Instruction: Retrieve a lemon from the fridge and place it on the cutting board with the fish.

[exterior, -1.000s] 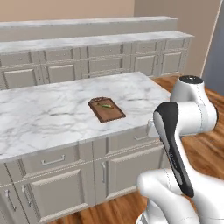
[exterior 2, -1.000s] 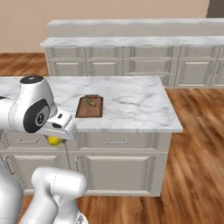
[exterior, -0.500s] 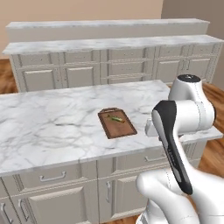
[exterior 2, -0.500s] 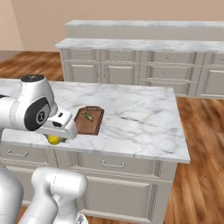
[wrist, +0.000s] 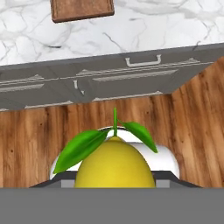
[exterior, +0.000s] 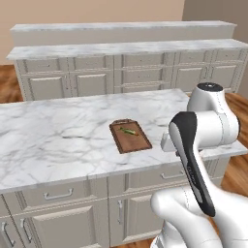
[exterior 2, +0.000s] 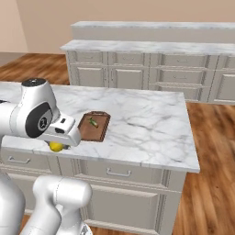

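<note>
Two-finger gripper (exterior 2: 58, 145) clamps small round bright-yellow lemon (wrist: 114, 164) w/ green leaves, just off marble counter's front edge near reddish-brown wooden cutting board (exterior: 130, 136) w/ slim greenish fish (exterior: 128, 131); fruit looks light, firm, roll-prone, best held across its middle.

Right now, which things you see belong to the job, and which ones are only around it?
Belong to the job:
- lemon, carried in the hand
- cutting board on the island counter
- fish, lying on the board

Only around:
- drawers and cabinet doors under the island counter
- back counter with its cabinets
- wooden floor
</note>
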